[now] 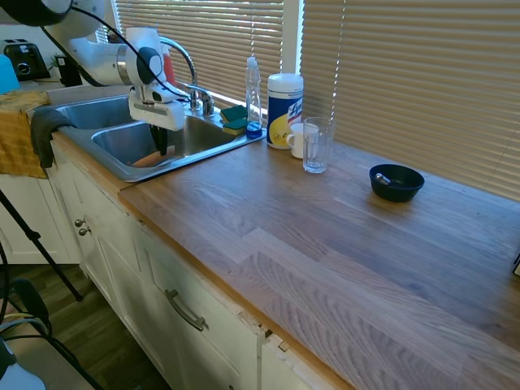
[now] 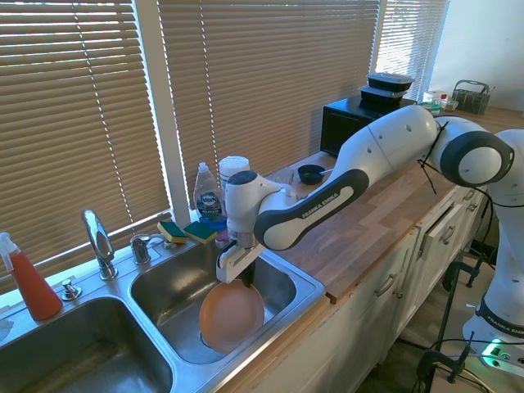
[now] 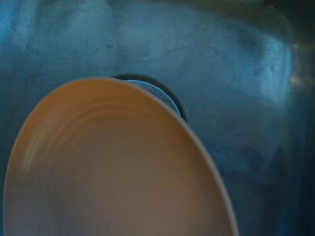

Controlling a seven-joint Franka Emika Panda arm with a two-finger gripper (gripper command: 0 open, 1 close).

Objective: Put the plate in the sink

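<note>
Plate: a round peach-orange plate (image 3: 113,167) is filling most of the wrist view, close to the lens and slightly blurred, with faint rings showing on its face. In the second exterior view the plate (image 2: 232,315) is hanging on edge, tilted, inside the basin nearer the counter, its upper rim reaching up to the gripper.
Gripper: the white arm's gripper (image 2: 246,277) is pointing down into that basin, with its dark fingers (image 2: 248,273) clamped on the plate's top edge.
Sink: a stainless steel double-basin sink (image 2: 307,288) is sitting in the counter under the window. The plate is sitting low within the basin; whether it is touching the bottom cannot be told. A dark drain opening (image 3: 167,96) is showing just behind the plate's rim.
Faucet: a curved chrome faucet (image 2: 97,241) is standing behind the divider between the two basins.
Sponges: two yellow-and-green sponges (image 2: 188,232) are lying on the sink's back ledge.
Soap bottle: a clear dish soap bottle (image 2: 208,198) is standing just beside the sponges.
Spray bottle: a red bottle (image 2: 33,286) is standing at the far basin's back corner.
Counter: a wooden countertop (image 1: 325,244) is stretching away from the sink.
Bowl: a small dark blue bowl (image 1: 396,182) is resting on the counter, well apart from the sink.
Glass: a clear glass (image 1: 317,145) is standing near a wipes canister (image 1: 284,107).
</note>
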